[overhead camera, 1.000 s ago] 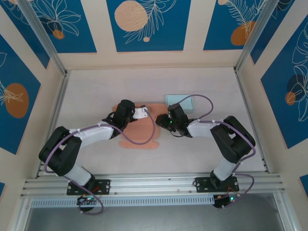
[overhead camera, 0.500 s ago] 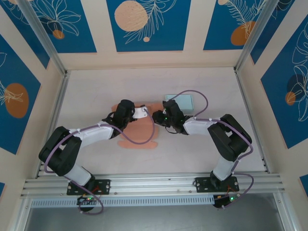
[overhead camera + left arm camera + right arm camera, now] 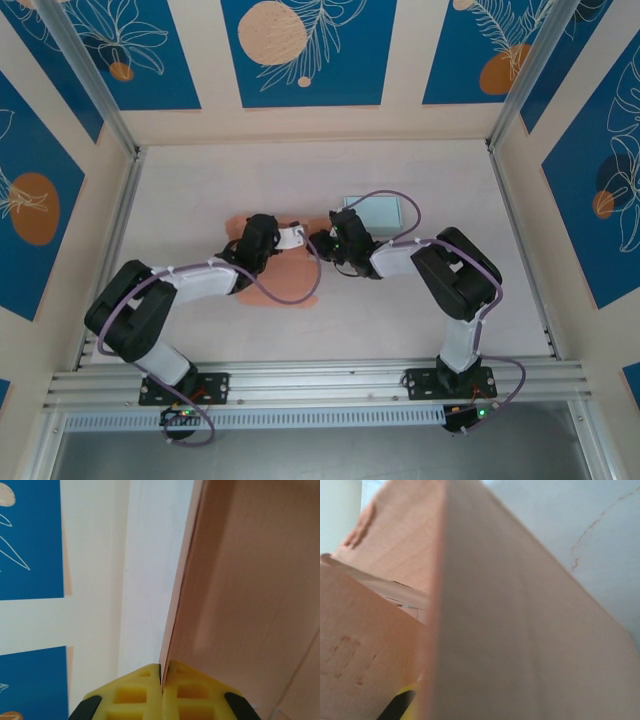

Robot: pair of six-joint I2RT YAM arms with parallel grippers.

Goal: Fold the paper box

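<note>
Near the middle of the table (image 3: 200, 180), slightly left of centre, lies the paper box (image 3: 285, 278), a salmon-pink card blank that is mostly flat, with its rounded flaps spread toward the near side. At its far right part a panel stands raised, and both arms meet there. The left gripper (image 3: 298, 236) reaches in from the left; the left wrist view shows its yellow fingertips (image 3: 130, 695) pressed together on the thin edge of that upright pink panel (image 3: 240, 580), which rises straight away from the pads. The right gripper (image 3: 320, 243) comes in from the right and sits just beside the left one. In the right wrist view a pink panel (image 3: 495, 630) runs edge-on very close to the lens, with one yellow and black finger (image 3: 402, 702) showing to its left; whether this gripper is clamped on the card cannot be told. A purple cable (image 3: 300, 297) loops across the near part of the blank. Just beyond the right gripper, on the far right, rests a pale teal box (image 3: 380, 210), apart from the pink card.
</note>
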